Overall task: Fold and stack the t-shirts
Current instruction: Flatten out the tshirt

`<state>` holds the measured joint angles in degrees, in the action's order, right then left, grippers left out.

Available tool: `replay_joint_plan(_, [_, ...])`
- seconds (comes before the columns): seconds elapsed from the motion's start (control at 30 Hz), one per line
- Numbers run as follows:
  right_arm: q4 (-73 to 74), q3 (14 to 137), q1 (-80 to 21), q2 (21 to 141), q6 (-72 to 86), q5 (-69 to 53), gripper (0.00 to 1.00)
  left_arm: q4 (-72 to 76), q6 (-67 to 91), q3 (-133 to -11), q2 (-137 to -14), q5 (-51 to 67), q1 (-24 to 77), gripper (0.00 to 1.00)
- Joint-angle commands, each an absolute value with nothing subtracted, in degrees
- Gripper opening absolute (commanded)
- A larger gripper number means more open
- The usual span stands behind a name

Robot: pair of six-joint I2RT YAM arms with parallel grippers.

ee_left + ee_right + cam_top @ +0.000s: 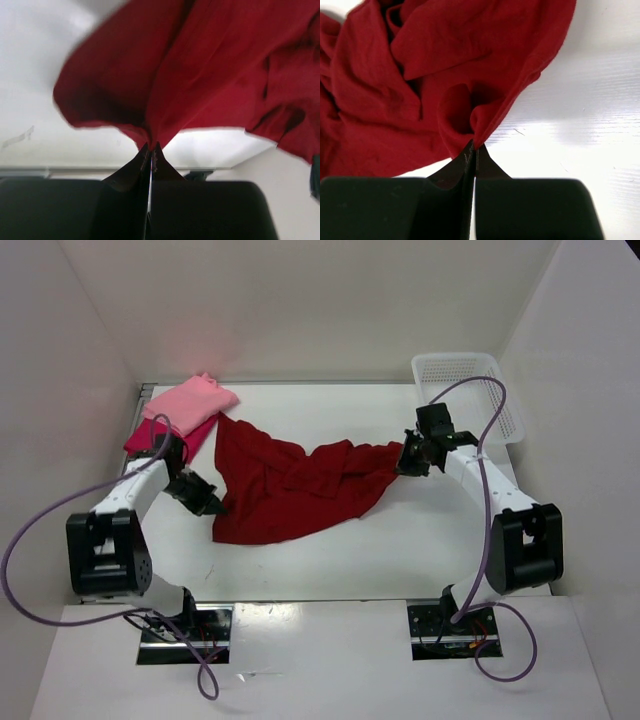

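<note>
A dark maroon red t-shirt (290, 485) lies crumpled across the middle of the table. My left gripper (214, 506) is shut on its near left edge, and in the left wrist view the cloth (200, 70) rises from the pinched fingertips (151, 148). My right gripper (405, 462) is shut on the shirt's right end; its wrist view shows a fold of the cloth (420, 90) caught between the tips (474, 146). A light pink t-shirt (190, 400) lies folded on a crimson-magenta t-shirt (160, 437) at the back left.
A white mesh basket (470, 390) stands at the back right corner. White walls close the table in at the left, back and right. Purple cables loop from both arms over the near edge.
</note>
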<state>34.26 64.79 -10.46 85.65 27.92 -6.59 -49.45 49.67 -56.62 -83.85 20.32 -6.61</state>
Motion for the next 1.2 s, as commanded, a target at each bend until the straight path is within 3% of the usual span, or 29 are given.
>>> replay_joint_plan(0.0, [32.9,65.9,-10.0,87.8,26.6,-5.2,0.0,-36.3,50.0,-64.0,-90.9,18.1,-7.8,0.0])
replay_joint_plan(0.07, [32.9,67.1,-10.0,88.4,26.6,-5.2,0.0,-35.2,48.2,-69.0,-99.7,16.2,-7.8,0.0])
replay_joint_plan(0.2, [33.4,67.7,-10.0,87.8,26.6,-3.3,0.0,-33.2,45.4,-73.6,-110.2,13.0,-9.9,0.32])
replay_joint_plan(0.33, [33.9,67.7,-10.0,87.8,26.6,-3.9,0.0,-26.6,46.5,-72.0,-109.4,17.7,-14.1,0.53])
replay_joint_plan(0.37, [34.5,67.7,-10.0,87.8,26.6,-4.4,0.0,-27.8,46.5,-73.7,-108.9,17.8,-14.6,0.64])
replay_joint_plan(0.47, [34.5,67.7,-10.0,87.3,26.6,-4.4,0.0,-28.9,44.7,-72.6,-102.8,17.1,-14.6,0.82])
replay_joint_plan(0.5, [34.5,67.0,-10.0,86.7,26.6,-4.4,0.0,-28.9,43.9,-69.9,-97.9,16.1,-14.6,0.95])
replay_joint_plan(0.53, [34.5,67.0,-10.0,86.7,27.2,-4.4,0.0,-29.4,43.9,-67.6,-95.0,15.6,-14.6,1.0])
replay_joint_plan(0.67, [34.0,64.4,-10.0,85.5,27.2,-5.4,0.0,-29.4,46.0,-53.9,-78.0,17.0,-14.6,1.0])
replay_joint_plan(0.7, [34.0,64.4,-10.0,85.5,27.2,-5.4,0.0,-29.4,46.9,-50.8,-75.2,17.5,-14.6,0.88])
replay_joint_plan(0.73, [34.0,64.4,-10.0,85.5,27.2,-5.4,0.0,-30.9,47.8,-48.2,-73.2,17.5,-14.6,0.67])
replay_joint_plan(0.77, [34.0,64.4,-10.0,85.5,27.2,-5.4,0.0,-31.7,48.9,-44.2,-71.5,17.5,-14.6,0.31])
replay_joint_plan(0.8, [34.0,64.4,-10.0,85.5,27.2,-5.4,0.0,-31.7,49.7,-41.8,-70.3,17.5,-14.6,0.24])
replay_joint_plan(0.9, [34.0,64.4,-10.0,85.5,27.2,-6.1,0.0,-27.6,52.5,-37.7,-68.6,19.2,-14.6,0.22])
replay_joint_plan(1.1, [34.0,64.4,-10.5,86.0,27.2,-6.1,0.0,-24.4,56.4,-40.1,-69.7,18.2,-14.6,0.43])
replay_joint_plan(1.13, [34.0,64.4,-10.5,86.6,27.2,-6.1,0.0,-23.3,57.4,-39.0,-70.2,18.2,-14.6,0.5])
replay_joint_plan(1.17, [34.0,64.4,-11.1,86.6,27.2,-6.1,0.0,-21.4,59.0,-38.5,-70.2,18.7,-14.6,0.5])
